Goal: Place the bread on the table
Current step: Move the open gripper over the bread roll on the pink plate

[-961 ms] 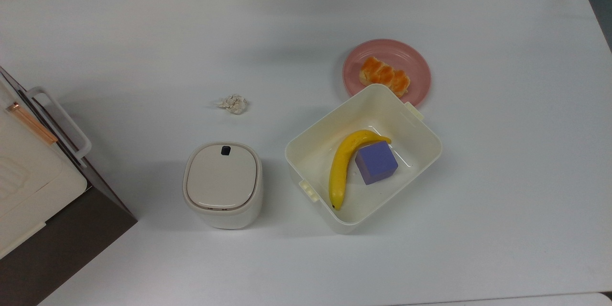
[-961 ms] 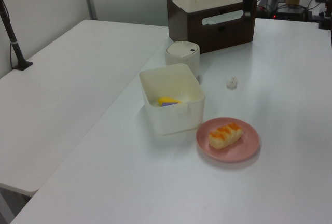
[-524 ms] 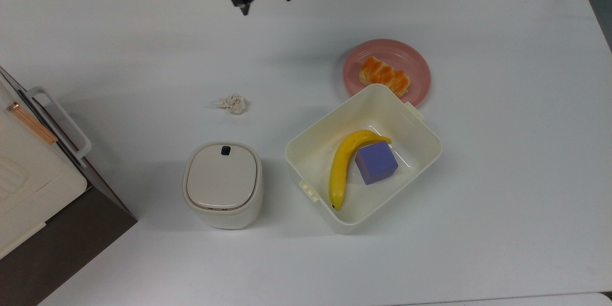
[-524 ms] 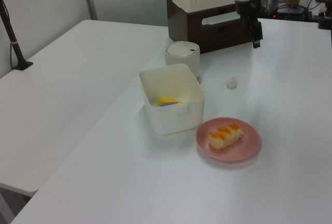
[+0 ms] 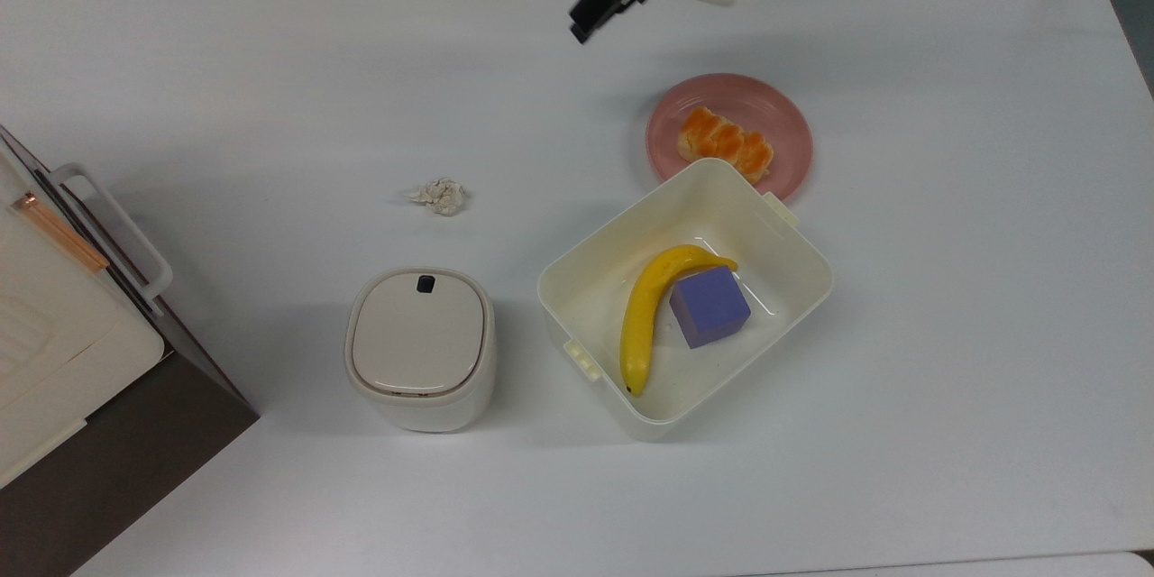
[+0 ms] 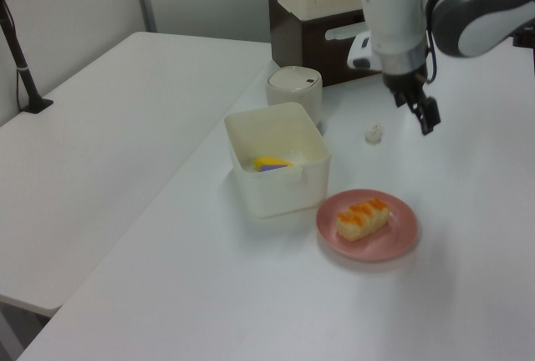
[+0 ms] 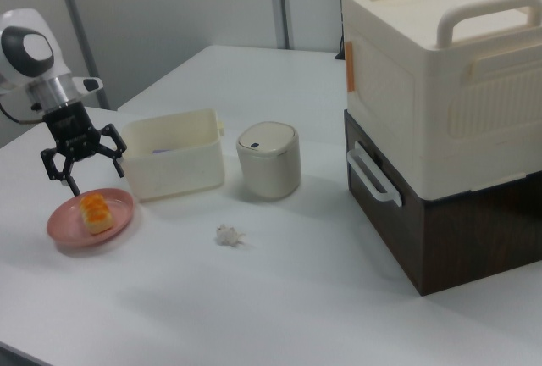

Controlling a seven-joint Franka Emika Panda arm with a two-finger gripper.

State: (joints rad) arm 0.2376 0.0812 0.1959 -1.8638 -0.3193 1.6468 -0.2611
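Bright even overhead light, soft shadows; sharp

We see arm reaching in from top view's upper edge, white wrist housing tilted. End effector (image 7: 83, 167) points downward in right view, black fingers (image 7: 52, 165) spread wide apart, holding nothing. In left view, end effector (image 6: 426, 115) hangs below white forearm with blue light on top; in top view, end effector (image 5: 597, 7) angles toward top view's lower left.
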